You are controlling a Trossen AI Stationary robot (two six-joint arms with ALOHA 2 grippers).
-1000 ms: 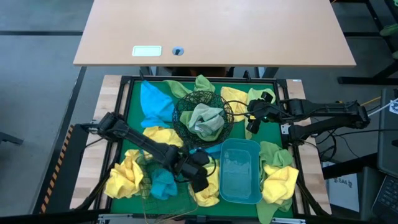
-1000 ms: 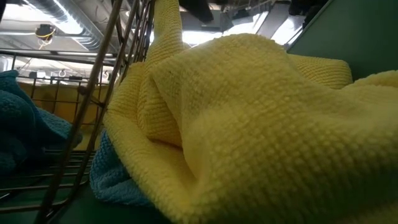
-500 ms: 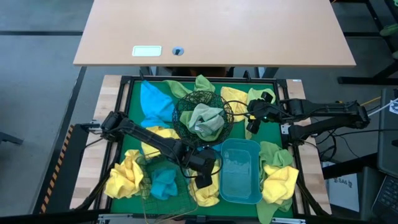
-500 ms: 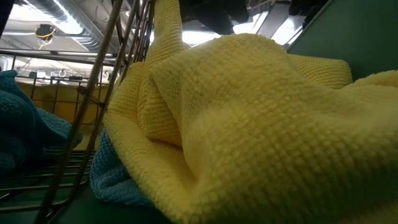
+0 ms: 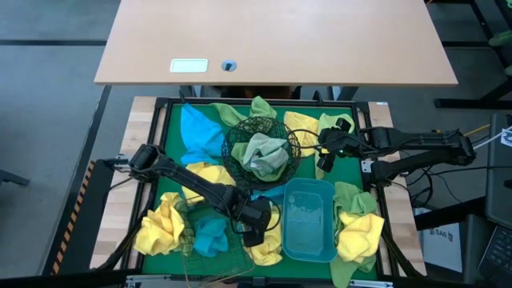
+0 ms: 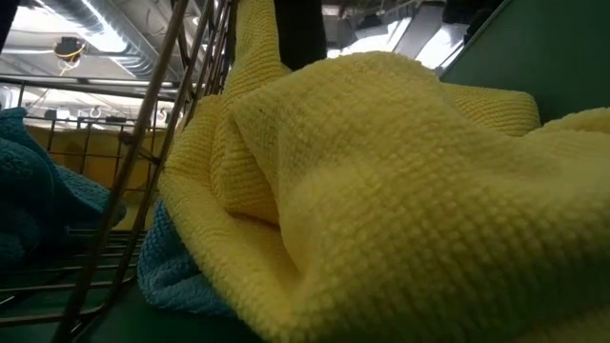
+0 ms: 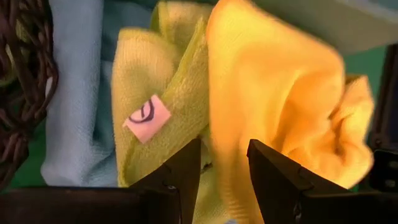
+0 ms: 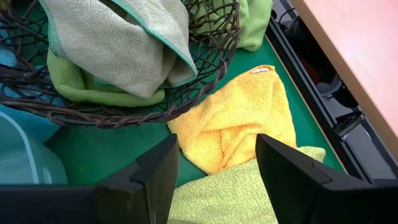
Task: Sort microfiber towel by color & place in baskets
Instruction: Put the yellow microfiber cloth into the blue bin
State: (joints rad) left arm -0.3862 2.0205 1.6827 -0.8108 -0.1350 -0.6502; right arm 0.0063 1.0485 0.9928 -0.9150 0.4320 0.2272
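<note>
Near the green mat's (image 5: 172, 128) front-left corner, a blue towel (image 5: 210, 237) lies in the copper wire basket (image 5: 210, 254). Just beside it, the left gripper (image 5: 253, 234) hangs over a yellow towel (image 7: 273, 99), fingers apart, empty. Green towels (image 5: 266, 154) fill the black mesh bowl (image 5: 237, 138). The plastic tub (image 5: 309, 220) sits front-centre. The right gripper (image 5: 323, 164) waits open near the right edge.

A lab or workshop: a grey floor (image 5: 48, 120) with striped hazard tape (image 5: 76, 210), a plain wooden desk (image 5: 276, 40), loose cables (image 5: 424, 186) beside the right arm, and exposed ceiling ducts (image 6: 91, 24) above.
</note>
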